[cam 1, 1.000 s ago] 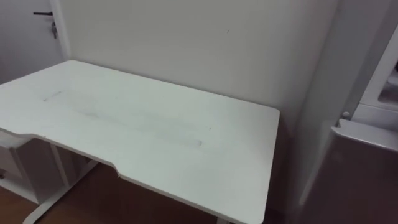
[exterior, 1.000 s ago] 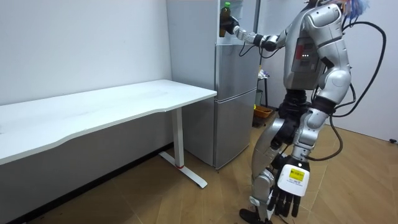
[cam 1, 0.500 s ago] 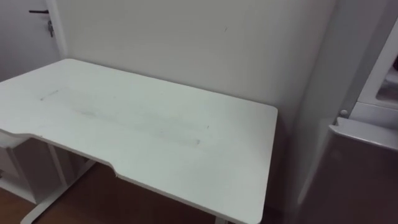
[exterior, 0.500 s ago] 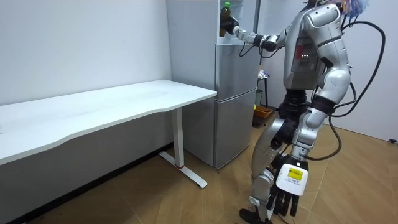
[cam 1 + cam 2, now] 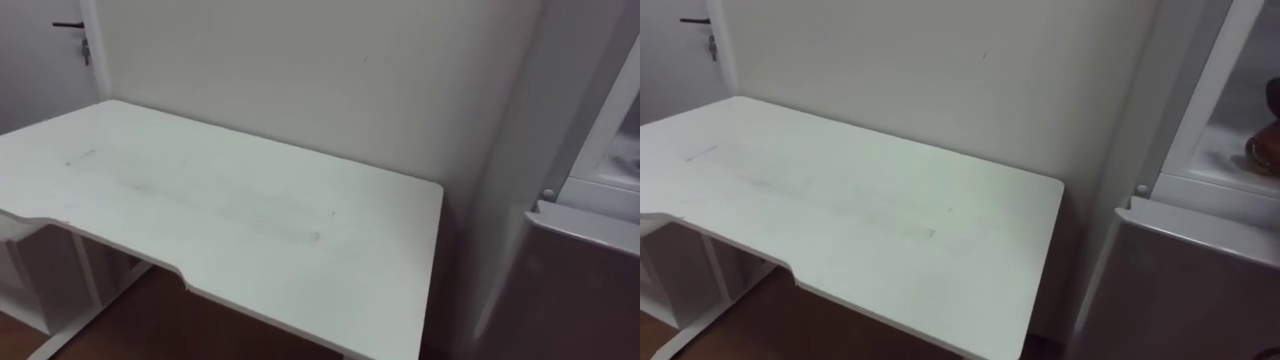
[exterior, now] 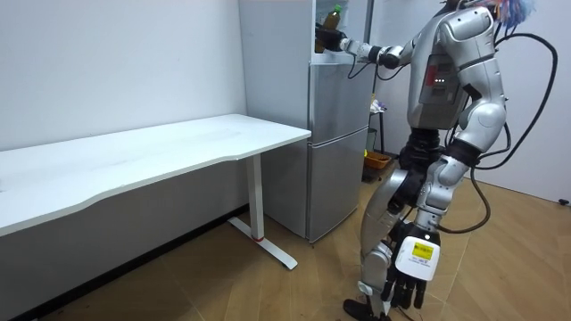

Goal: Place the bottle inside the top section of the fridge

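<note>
In the open upper compartment of the fridge [image 6: 339, 116], the bottle [image 6: 331, 18] sits clasped in the right hand [image 6: 323, 40]. Its long axis is tilted, cap up and leaning toward the room view's right (toward the robot). Righting it looks needed before release. The left hand [image 6: 406, 272] hangs slack-fingered.

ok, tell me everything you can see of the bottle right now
The bottle is small, with a dark amber-looking body and a green top; its material is too small to tell. It is tilted, top leaning toward the room view's right, held up in the open upper fridge by the right hand, whose fingers curl round its lower part. Whether its base touches the shelf cannot be told.
</note>
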{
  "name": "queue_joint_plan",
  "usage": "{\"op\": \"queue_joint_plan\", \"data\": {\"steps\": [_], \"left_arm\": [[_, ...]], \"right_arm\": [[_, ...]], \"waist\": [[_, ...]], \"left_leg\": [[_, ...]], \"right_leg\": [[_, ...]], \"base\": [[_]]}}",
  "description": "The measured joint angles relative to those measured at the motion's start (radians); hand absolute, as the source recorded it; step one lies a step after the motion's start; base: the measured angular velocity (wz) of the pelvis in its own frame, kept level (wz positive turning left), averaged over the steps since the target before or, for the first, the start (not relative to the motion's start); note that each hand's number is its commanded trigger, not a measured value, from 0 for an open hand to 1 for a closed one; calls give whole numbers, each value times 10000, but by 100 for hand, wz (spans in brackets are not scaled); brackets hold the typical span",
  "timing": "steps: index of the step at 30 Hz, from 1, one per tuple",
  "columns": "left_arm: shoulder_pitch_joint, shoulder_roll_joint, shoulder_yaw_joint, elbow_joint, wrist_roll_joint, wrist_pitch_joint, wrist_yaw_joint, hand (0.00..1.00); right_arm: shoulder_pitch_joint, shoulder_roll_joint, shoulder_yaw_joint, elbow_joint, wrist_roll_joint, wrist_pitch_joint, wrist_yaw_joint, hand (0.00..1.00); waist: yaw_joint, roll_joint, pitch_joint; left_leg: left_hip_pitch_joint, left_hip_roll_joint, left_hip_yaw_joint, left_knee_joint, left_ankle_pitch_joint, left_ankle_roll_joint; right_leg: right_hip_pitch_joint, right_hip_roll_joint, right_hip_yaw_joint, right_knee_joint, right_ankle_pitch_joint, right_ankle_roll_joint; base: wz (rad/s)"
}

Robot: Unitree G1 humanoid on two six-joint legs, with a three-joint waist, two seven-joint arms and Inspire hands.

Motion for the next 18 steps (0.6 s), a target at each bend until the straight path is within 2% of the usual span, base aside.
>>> {"op": "queue_joint_plan", "data": {"steps": [1,3,6,10,12,18], "left_arm": [[4,-1,3,-16,3,24,-1,0],[55,-2,67,-30,10,191,-2,0],[188,-2,66,-113,12,367,-10,0],[281,-1,87,-121,229,395,-51,0],[455,-3,116,-195,237,422,-225,0],[694,-10,397,-63,208,481,-529,0]], "right_arm": [[-1,-2,-29,78,136,0,83,0],[4,-10,-188,187,148,271,401,0],[6,-13,-224,272,144,483,643,0],[51,-24,-380,489,31,670,1043,0],[119,-32,-441,490,-436,781,1183,0],[-99,-17,-368,441,-2236,1066,1335,0]], "waist": [[-5,-5,-4],[-21,-27,-21],[-48,-36,-37],[-108,-132,-97],[-102,-174,-123],[-42,-234,-98]], "left_leg": [[4,0,3,-1,1,-1],[153,3,34,-39,3,10],[300,3,34,-50,-39,5],[438,-67,-16,-97,-60,-26],[544,-59,25,-143,-92,-50],[870,54,126,-128,-256,-112]], "right_leg": [[-3,0,-2,3,-1,-1],[44,2,43,4,-10,-10],[201,1,50,10,-58,-38],[355,6,-55,-20,-95,-100],[437,0,-32,-18,-156,-113],[763,32,16,-33,-262,-130]], "base": [[0],[-2],[0],[6],[0],[-3]]}}
